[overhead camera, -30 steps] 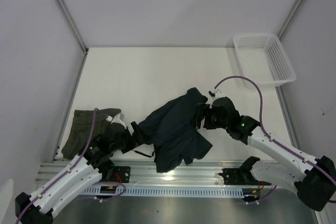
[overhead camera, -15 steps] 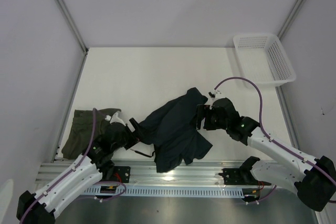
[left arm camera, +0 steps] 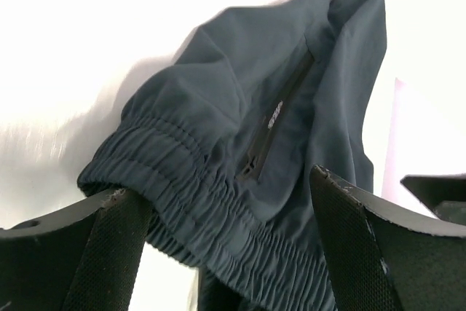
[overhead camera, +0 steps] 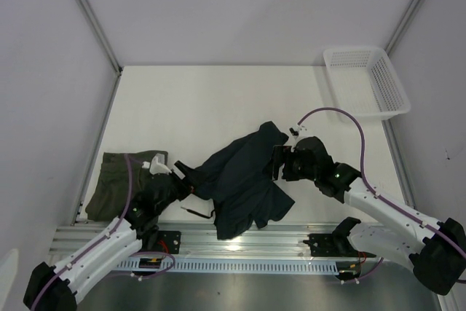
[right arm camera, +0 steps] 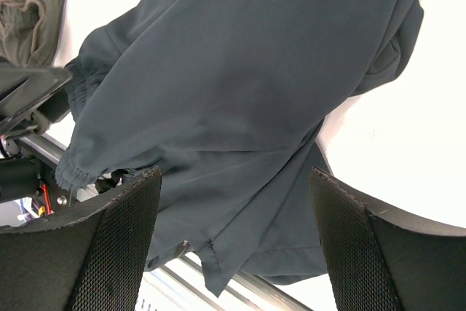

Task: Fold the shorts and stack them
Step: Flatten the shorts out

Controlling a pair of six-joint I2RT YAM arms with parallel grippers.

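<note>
The dark navy-teal shorts (overhead camera: 244,180) lie crumpled near the table's front edge, one part hanging over the metal rail. My left gripper (overhead camera: 186,178) is open at their left edge, its jaws either side of the elastic waistband (left arm camera: 218,216) without closing on it. My right gripper (overhead camera: 277,163) is open at the shorts' right side, with the cloth (right arm camera: 240,107) spread between its fingers. The olive-green shorts (overhead camera: 116,176) lie folded at the front left, and a corner shows in the right wrist view (right arm camera: 29,5).
A white mesh basket (overhead camera: 368,81) stands at the back right corner. The metal rail (overhead camera: 240,242) runs along the table's front edge. White enclosure walls close in the left, back and right.
My left gripper has moved slightly away from the front rail, up to the waistband of the navy shorts. The right arm and the shorts have barely moved.
</note>
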